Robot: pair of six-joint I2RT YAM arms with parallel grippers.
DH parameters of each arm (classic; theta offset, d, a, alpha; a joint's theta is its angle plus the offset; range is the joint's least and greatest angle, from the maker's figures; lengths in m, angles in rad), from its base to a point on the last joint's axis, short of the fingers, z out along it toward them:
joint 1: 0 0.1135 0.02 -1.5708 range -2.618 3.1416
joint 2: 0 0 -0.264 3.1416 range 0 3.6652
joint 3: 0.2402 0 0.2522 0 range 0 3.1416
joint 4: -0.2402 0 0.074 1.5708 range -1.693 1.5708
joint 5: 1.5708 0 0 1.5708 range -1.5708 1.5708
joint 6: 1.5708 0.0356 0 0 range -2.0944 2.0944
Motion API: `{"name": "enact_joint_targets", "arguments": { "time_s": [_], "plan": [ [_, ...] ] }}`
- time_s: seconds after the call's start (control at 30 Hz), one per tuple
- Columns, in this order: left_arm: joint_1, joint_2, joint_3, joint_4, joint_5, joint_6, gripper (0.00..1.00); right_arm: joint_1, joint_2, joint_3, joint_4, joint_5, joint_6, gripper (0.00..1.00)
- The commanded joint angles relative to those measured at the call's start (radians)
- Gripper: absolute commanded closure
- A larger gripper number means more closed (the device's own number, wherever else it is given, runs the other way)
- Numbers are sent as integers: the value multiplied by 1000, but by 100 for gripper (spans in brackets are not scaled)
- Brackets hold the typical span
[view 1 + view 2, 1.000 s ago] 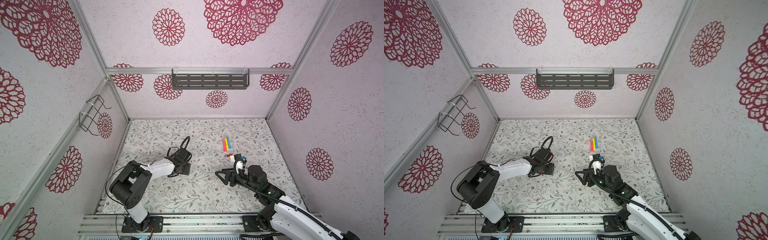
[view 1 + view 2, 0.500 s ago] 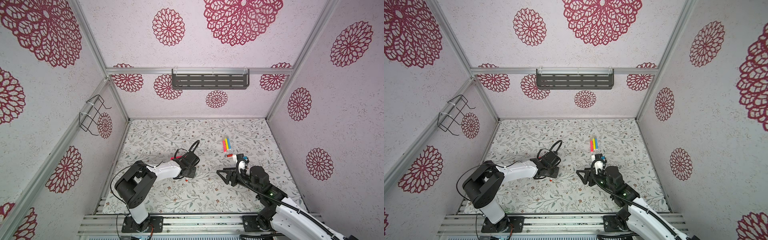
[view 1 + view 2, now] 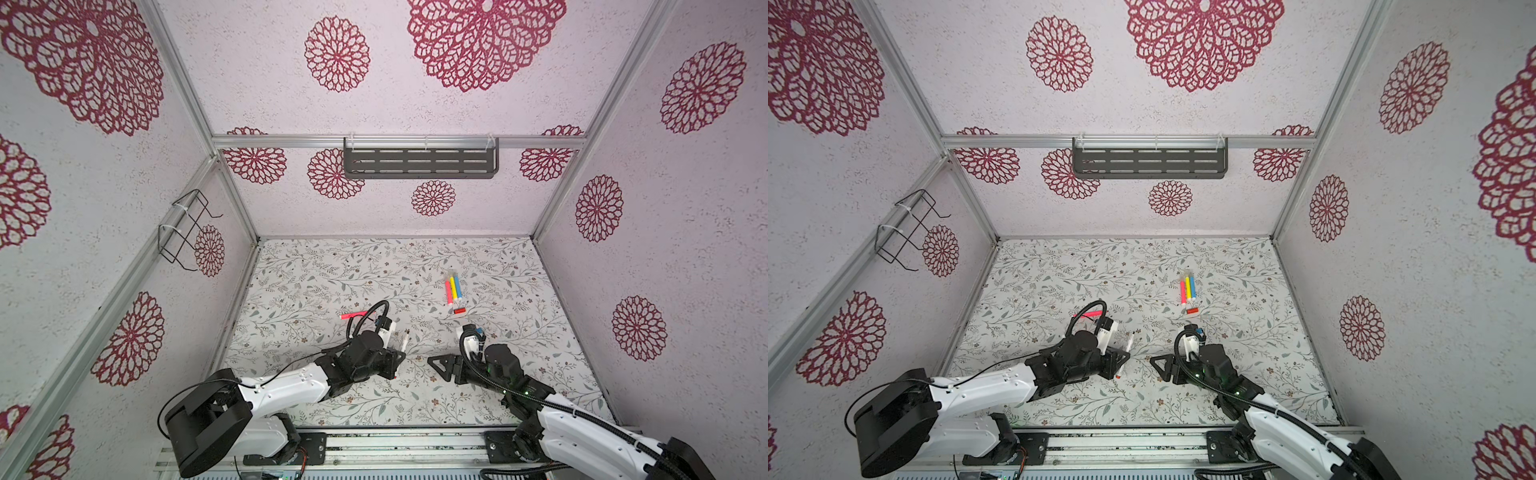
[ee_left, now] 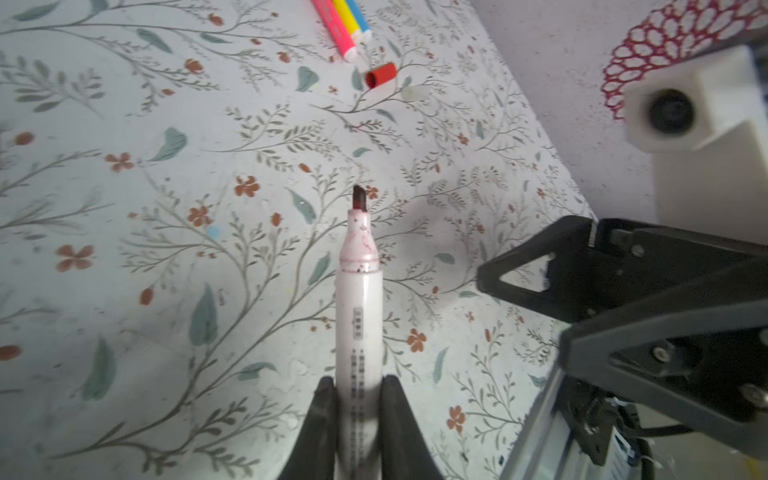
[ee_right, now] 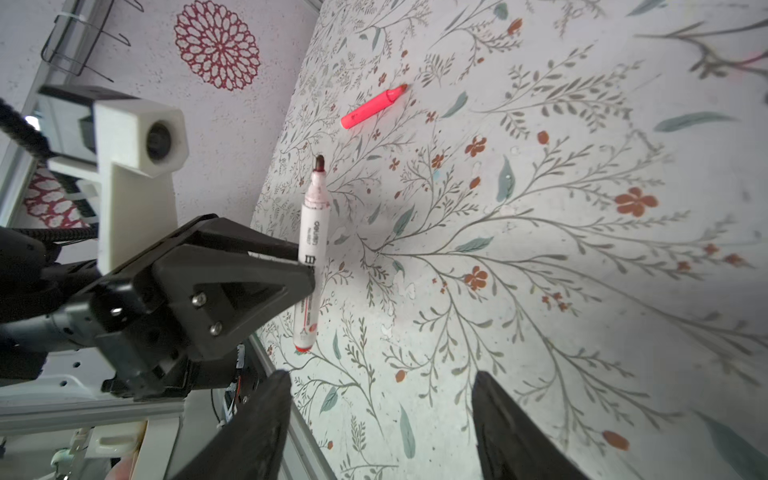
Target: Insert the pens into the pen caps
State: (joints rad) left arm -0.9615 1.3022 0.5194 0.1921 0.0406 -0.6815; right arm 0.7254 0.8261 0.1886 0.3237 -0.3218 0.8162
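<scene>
Left wrist view gives you the plainest reading: your left claw (image 4: pixel 358 382), at the bottom centre of the frame, is clamped on the white marker (image 4: pixel 359 307), one finger on each side of the printed barrel. The marker runs straight up the frame from the grip and ends in a bare, dark chisel tip with no cap on it. In the right wrist view you see the same hold from the side, with the left claw (image 5: pixel 309 270) pinching the white marker (image 5: pixel 312 232) about midway along the barrel; the red-rimmed tail hangs below the fingers. Your right claw (image 5: pixel 380 374) sits at the bottom of that frame with its jaws spread wide and nothing between them. In a top view the two claws face each other low in the middle of the floral worktop (image 3: pixel 311 282), the left claw (image 3: pixel 401 353) near the right claw (image 3: pixel 434 361) but not touching it. Left of and above the left arm's wrist lies the red-orange pen (image 3: pixel 353 316), uncapped. Farther up and to the right, the pink pen (image 3: pixel 448 291), yellow pen (image 3: pixel 454 288) and blue pen (image 3: pixel 458 286) lie side by side, touching. The red cap (image 3: pixel 459 311) lies just below them, and in the left wrist view a pale cap (image 4: pixel 413 93), blurred, sits just beside the red cap (image 4: pixel 380 75).
</scene>
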Motion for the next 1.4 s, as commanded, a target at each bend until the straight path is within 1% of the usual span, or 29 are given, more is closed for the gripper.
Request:
{"name": "enact_joint_targets", "arguments": {
  "time_s": [0.0, 0.13, 0.23, 0.33, 0.43, 0.57, 0.6, 0.63, 0.7, 0.73, 0.77, 0.9, 0.93, 0.97, 1.03, 1.07, 1.1, 1.27, 1.3, 1.37],
  "plan": [
    [-58, -24, 3, 63, -76, -42, 87, 30, 38, 41, 160, -11, 41, 31],
    [-124, -27, 26, 41, -150, -49, 87, 59, 87, 66, 229, -3, 41, 34],
    [-164, -32, 32, 35, -205, -58, 87, 66, 103, 80, 248, 3, 42, 36],
    [-203, -38, 44, 26, -251, -58, 87, 74, 118, 91, 256, -3, 45, 42],
    [-226, -41, 58, 9, -283, -55, 87, 97, 122, 93, 262, -4, 53, 48],
    [-238, -49, 72, 9, -295, -46, 87, 128, 117, 94, 249, 21, 57, 52],
    [-241, -50, 77, 5, -295, -43, 87, 135, 115, 96, 246, 27, 58, 58],
    [-241, -50, 80, 3, -295, -41, 87, 142, 109, 99, 240, 34, 57, 66],
    [-247, -49, 83, 3, -295, -40, 87, 152, 96, 108, 228, 50, 59, 78],
    [-249, -50, 85, 3, -295, -39, 87, 156, 90, 115, 218, 57, 56, 83],
    [-255, -51, 84, 3, -298, -36, 87, 158, 84, 123, 204, 64, 52, 86],
    [-271, -73, 70, 9, -314, -30, 84, 159, 83, 160, 133, 92, 24, 92],
    [-273, -81, 66, 10, -318, -30, 83, 158, 89, 167, 127, 96, 21, 93],
    [-273, -89, 61, 8, -322, -30, 79, 158, 95, 170, 127, 99, 21, 93],
    [-275, -102, 50, 6, -323, -28, 60, 158, 106, 181, 130, 107, 21, 93],
    [-275, -104, 46, 6, -319, -26, 55, 160, 109, 184, 132, 108, 21, 93],
    [-275, -107, 41, 4, -316, -24, 53, 159, 115, 189, 137, 112, 23, 93],
    [-276, -86, 15, 10, -306, -24, 54, 178, 125, 187, 193, 131, 57, 93],
    [-275, -83, 10, 19, -306, -23, 57, 188, 131, 188, 202, 138, 60, 94],
    [-275, -85, 4, 23, -321, -21, 72, 204, 144, 196, 189, 155, 64, 94]
  ]
}}
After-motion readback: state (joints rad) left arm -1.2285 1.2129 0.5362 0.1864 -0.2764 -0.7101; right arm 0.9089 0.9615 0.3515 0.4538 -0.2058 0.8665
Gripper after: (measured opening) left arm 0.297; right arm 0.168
